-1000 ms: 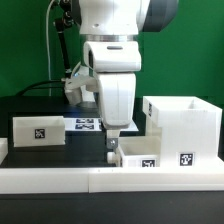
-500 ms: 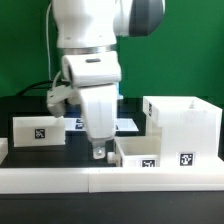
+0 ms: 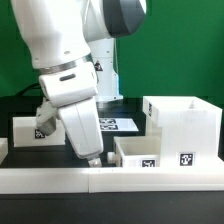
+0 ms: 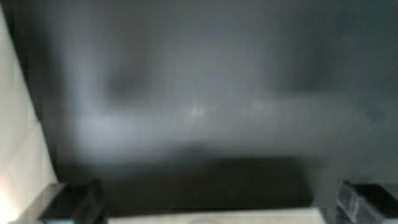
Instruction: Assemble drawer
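Note:
The tall open-fronted white box [image 3: 185, 125] stands at the exterior view's right. One shallow white tray [image 3: 140, 152] with a tag lies just to the left of it. The second tray [image 3: 22, 130] stands at the left, partly hidden behind the arm. My gripper [image 3: 93, 158] hangs tilted low over the black table between the two trays, touching neither. In the wrist view the gripper [image 4: 217, 205] is open and empty, its fingers [image 4: 75, 200] wide apart over the blurred dark table.
The long low white rail [image 3: 60, 180] runs along the table's front edge, just below the gripper. The marker board [image 3: 118, 124] lies flat behind the arm. A pale white edge [image 4: 15, 120] shows at one side of the wrist view.
The arm has swung toward the exterior view's left and tilted, carrying the gripper away from the tray beside the tall box. The drawer parts have not moved.

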Tool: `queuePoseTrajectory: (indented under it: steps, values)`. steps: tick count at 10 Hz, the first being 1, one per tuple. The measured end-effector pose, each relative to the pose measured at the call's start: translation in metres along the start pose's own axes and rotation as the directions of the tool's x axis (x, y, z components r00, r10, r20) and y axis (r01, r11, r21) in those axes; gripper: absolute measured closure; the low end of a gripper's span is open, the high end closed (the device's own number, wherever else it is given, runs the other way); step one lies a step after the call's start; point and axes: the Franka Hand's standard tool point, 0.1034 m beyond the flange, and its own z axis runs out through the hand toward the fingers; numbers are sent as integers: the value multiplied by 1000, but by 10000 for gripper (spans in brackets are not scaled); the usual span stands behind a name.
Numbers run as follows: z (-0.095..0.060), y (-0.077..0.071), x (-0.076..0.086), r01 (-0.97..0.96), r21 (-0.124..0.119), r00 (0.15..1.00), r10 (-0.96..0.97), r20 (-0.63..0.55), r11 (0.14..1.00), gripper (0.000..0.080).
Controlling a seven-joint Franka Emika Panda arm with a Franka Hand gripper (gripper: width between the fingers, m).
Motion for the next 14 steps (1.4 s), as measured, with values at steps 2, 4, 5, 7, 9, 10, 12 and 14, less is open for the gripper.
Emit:
queuePoseTrajectory:
  steps: [2,4,5,7,9,10,12,14]
  values:
    - [4,2,16,-19,5,1000,19,-7,1000,151]
    - [8,3,32,-44,12,999,45,-11,999,151]
    - [8,3,29,-46,12,999,46,-10,999,151]
    - [8,3,28,-50,12,999,50,-9,999,151]
    - [12,1,36,-44,13,999,44,-15,999,151]
    - [15,-1,44,-36,19,999,37,-21,999,151]
    - [19,-1,55,-23,26,999,24,-29,999,151]
    - [24,-2,67,-13,28,999,14,-38,1000,151]
